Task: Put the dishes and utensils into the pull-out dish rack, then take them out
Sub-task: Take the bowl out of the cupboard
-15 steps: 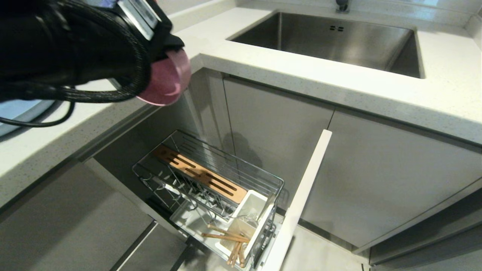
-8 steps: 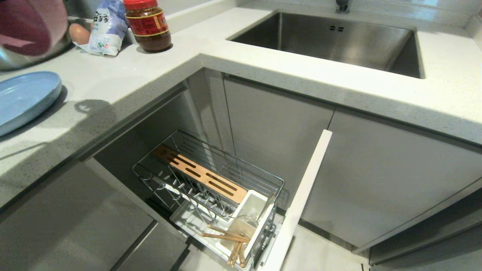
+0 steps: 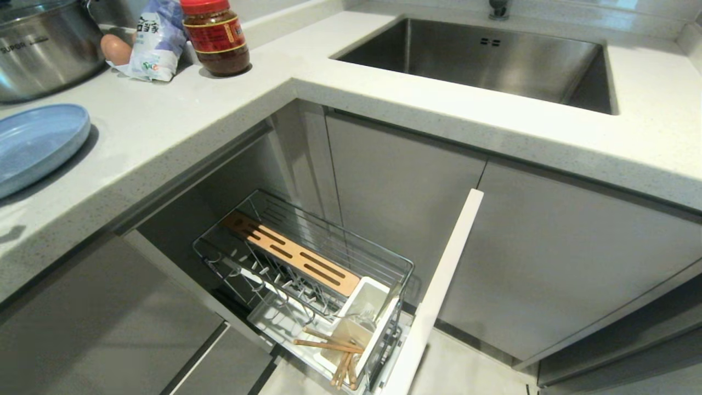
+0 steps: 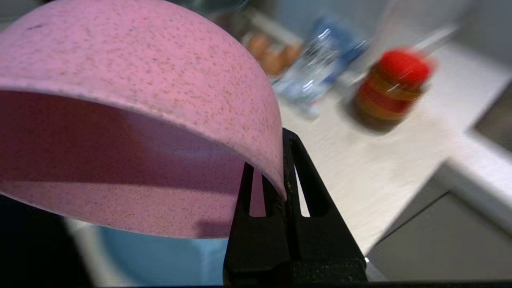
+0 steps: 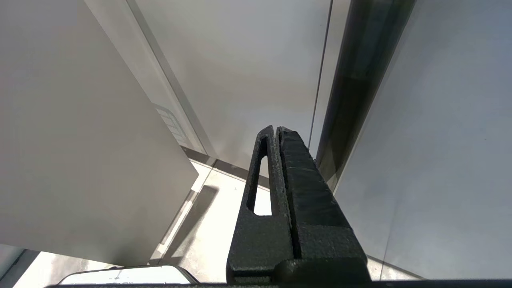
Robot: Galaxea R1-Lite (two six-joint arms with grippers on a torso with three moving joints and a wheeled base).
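Note:
My left gripper point(image 4: 280, 160) is shut on the rim of the pink bowl point(image 4: 132, 92), one finger inside and one outside; it hangs over the light blue plate point(image 4: 160, 260) on the counter, outside the head view. That plate point(image 3: 33, 142) lies at the counter's left edge. The pull-out dish rack point(image 3: 307, 274) stands open below, with the wooden chopsticks point(image 3: 329, 346) lying across its white utensil cup point(image 3: 359, 323). A thin metal utensil, perhaps the fork point(image 3: 362, 317), shows in the cup. My right gripper point(image 5: 277, 130) is shut and empty, down by grey cabinet fronts.
A steel pot point(image 3: 44, 49), an egg point(image 3: 115, 48), a plastic bag point(image 3: 156, 38) and a red-lidded jar point(image 3: 215, 35) stand at the back of the counter. The sink point(image 3: 482, 60) is at the right. The rack's white front panel point(image 3: 439, 291) juts out.
The left arm has swung left with the pink bowl, leaving the head view and uncovering the plate, pot and jar. The rack and the right arm have stayed put.

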